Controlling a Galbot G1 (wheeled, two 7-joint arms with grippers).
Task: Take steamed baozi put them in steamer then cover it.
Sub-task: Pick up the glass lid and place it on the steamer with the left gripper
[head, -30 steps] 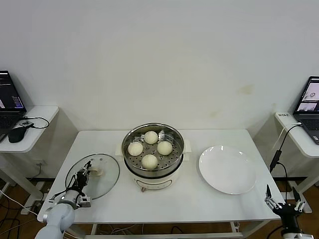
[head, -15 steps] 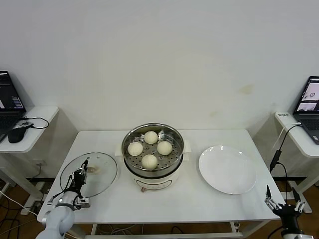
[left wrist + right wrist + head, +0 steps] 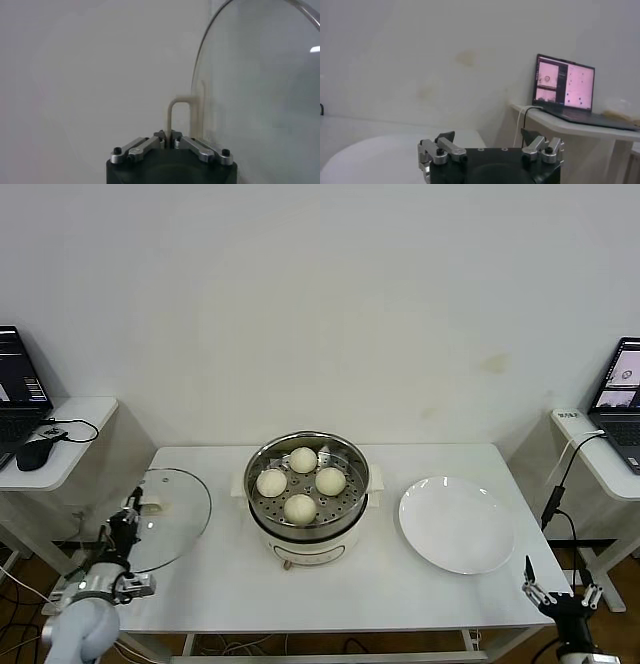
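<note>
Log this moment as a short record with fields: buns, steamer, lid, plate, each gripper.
buns: four steamed baozi in the steamer
steamer: steamer at table centre, uncovered
lid: cover lifted and tilted at the table's left edge, held by its handle
plate: white plate right of the steamer, nothing on it
left gripper: left gripper, jaws shut on the cover's handle
right gripper: right gripper, jaws open, parked by the table's near right corner
</note>
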